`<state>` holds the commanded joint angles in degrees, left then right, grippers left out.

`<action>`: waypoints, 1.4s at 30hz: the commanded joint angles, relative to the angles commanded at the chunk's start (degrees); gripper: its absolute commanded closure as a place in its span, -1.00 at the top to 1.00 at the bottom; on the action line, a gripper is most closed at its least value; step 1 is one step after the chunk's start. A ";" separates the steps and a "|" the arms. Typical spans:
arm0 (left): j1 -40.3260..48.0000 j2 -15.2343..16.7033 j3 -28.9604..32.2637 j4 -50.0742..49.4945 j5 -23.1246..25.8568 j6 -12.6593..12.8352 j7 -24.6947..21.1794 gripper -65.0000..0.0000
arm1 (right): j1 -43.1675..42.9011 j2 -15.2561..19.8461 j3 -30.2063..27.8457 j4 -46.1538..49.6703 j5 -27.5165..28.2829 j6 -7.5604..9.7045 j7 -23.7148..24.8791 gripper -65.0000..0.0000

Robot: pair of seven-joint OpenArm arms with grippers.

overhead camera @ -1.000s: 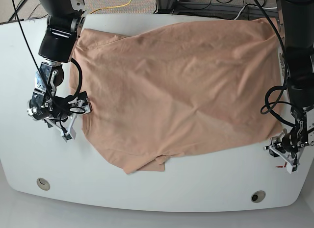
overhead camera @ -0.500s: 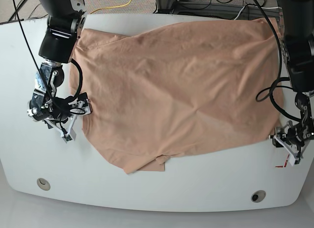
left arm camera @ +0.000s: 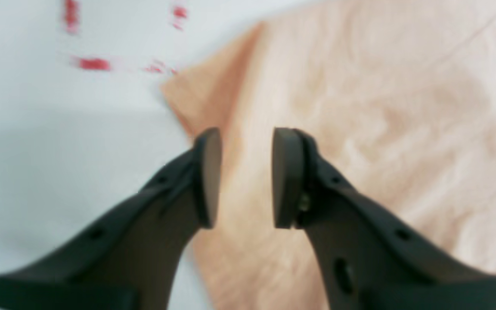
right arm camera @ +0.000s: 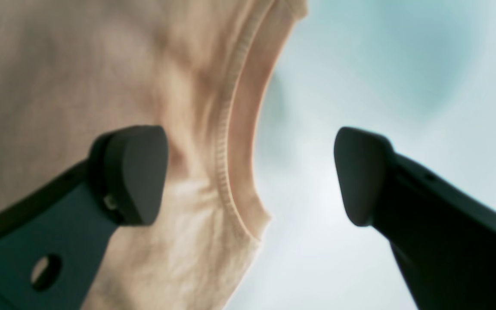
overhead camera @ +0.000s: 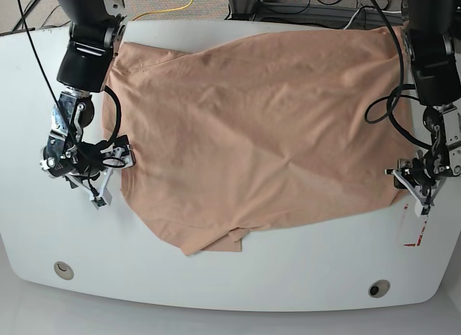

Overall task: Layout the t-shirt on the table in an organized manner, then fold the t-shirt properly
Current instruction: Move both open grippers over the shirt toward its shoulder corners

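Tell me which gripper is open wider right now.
The right gripper: its jaws stand far apart, straddling the ribbed collar edge of the t-shirt. The left gripper shows only a narrow gap, over the shirt's corner.

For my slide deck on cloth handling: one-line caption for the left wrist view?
Left end effector, open, poised over a corner of the peach t-shirt beside red tape marks on the white table.
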<state>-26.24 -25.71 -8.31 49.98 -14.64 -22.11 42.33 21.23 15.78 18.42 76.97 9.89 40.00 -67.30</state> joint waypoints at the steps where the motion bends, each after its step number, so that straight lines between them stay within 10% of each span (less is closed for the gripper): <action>1: -0.62 0.00 0.00 -1.49 0.88 -0.09 -1.14 -0.51 | 0.00 0.00 0.00 0.00 0.00 0.00 0.00 0.80; 20: -14.42 1.58 0.09 -19.43 12.57 -0.44 -17.14 -0.51 | -2.46 -1.41 2.37 7.74 0.09 0.00 -1.58 0.80; 27: -15.82 1.49 -0.26 -9.32 12.48 -6.86 -4.31 -0.51 | -5.89 -3.96 2.37 18.81 0.79 0.00 -7.65 0.81; 36: 4.31 2.02 -0.35 27.96 12.40 -14.77 14.86 -0.53 | -13.45 -8.62 0.09 28.57 6.68 0.00 -9.32 0.78; 42: 17.05 6.33 -2.37 46.15 12.84 -14.51 17.32 -0.53 | -14.33 -12.22 -0.79 28.22 6.59 0.00 -6.59 0.02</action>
<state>-9.19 -19.38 -10.68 96.13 -1.80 -36.62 59.65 6.90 3.56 17.63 105.19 16.48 40.00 -73.89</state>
